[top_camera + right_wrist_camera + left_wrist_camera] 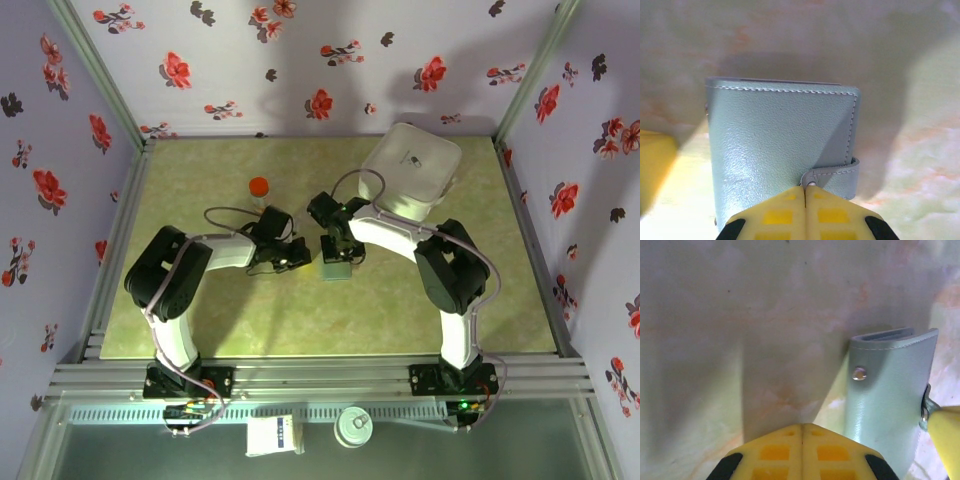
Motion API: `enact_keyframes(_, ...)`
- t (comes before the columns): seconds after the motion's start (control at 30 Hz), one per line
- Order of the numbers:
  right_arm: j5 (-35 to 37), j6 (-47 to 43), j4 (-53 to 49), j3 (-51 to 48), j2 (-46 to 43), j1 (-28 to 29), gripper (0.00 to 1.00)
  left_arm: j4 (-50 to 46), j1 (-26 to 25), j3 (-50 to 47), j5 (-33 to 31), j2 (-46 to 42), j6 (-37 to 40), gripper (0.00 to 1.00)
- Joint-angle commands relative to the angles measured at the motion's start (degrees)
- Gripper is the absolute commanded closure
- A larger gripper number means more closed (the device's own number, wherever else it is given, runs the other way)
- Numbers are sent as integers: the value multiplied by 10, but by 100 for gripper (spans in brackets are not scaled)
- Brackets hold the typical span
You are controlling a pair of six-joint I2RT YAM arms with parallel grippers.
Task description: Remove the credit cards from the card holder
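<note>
Worktop (200, 320) with a pale green marbled surface carries, near its middle, a small grey-blue card holder (780, 130) of stitched leather, folded closed. Both arms reach to this place from their sides. The right pincer (805, 192) has its yellow fingers pressed together, and their tips are at the end of the holder's closing strap (837, 172); I cannot tell if they pinch the strap or only touch it. The left pincer (802, 432) is also pressed together and holds nothing. Its tips are just beside the holder but apart from it, on the side with the round metal snap (859, 373). Farther back on the worktop are a small bottle with an orange cap (259, 190) and a large white rounded case (410, 170), both well apart from the holder.
</note>
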Motion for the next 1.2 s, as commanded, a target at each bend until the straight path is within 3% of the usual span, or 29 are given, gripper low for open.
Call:
enact_keyframes(0.0,29,-8,-42,10,-5,-5,100,-70,4,-14,-41,25,12,100)
enact_keyframes(0.13,-44,8,7,5,-10,-3,100,-67,4,-9,-24,-19,5,100)
enact_keyframes(0.43,-97,45,76,-9,-29,7,100,-34,10,-41,21,-115,-24,100)
enact_keyframes(0.77,-121,61,107,-27,-27,13,100,94,9,-83,103,-63,-62,100)
enact_keyframes(1.17,-125,54,94,-26,-16,16,100,148,11,-77,118,-33,-86,100)
